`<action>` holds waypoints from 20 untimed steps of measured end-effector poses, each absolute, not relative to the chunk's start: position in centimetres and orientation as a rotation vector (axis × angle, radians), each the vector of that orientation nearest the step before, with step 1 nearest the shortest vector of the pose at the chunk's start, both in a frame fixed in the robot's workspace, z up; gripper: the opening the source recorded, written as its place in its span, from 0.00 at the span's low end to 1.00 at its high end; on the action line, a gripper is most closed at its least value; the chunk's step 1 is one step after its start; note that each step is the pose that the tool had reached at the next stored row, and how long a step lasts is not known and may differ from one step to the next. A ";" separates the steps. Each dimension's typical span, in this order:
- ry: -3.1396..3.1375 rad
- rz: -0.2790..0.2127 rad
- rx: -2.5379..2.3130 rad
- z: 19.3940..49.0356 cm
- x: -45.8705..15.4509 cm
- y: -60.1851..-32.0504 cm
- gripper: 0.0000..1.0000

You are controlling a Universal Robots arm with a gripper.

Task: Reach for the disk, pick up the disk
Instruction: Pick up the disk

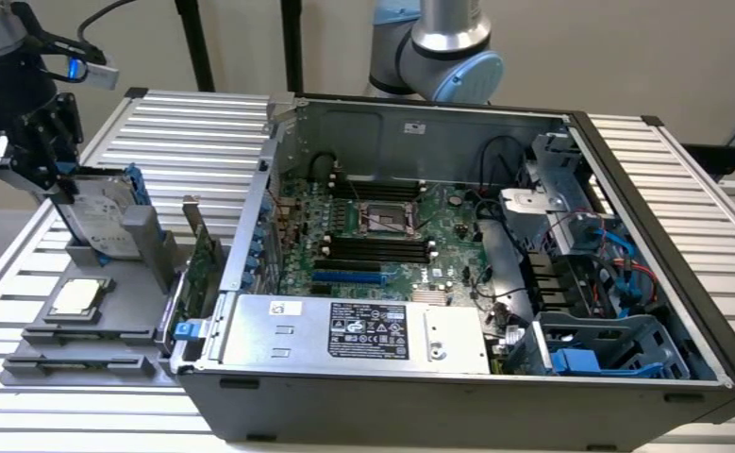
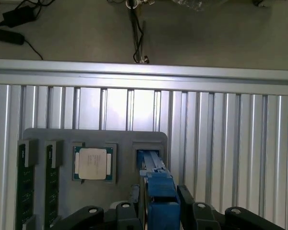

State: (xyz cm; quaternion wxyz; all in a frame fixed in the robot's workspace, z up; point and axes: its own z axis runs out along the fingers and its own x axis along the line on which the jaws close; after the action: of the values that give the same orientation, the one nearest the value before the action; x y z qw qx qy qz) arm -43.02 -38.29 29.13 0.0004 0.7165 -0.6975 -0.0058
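The gripper (image 1: 55,181) is straddling the upright disk (image 1: 98,219); whether it is clamping, I cannot tell. Stiff, weighty, shock-sensitive: the rails (image 2: 161,189) are offering purchase.

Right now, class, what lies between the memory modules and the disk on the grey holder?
The square silver processor chip lies between the memory modules and the blue-railed disk, seated in a recess of the grey holder; the wrist view shows this.

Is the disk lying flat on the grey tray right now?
No, the disk stands on edge in a slot of the grey tray, with the tool at its upper end.
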 end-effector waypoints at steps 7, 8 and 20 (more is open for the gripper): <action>-2.191 -0.018 2.251 29.1 -43.0 -38.3 0.39; -2.191 -0.018 2.250 29.1 -43.0 -38.3 0.39; -2.194 -0.018 2.248 29.1 -43.0 -39.2 0.33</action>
State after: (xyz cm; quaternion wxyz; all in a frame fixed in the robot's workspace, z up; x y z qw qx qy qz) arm -43.02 -39.16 29.13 0.0003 0.7156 -0.6985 -0.0059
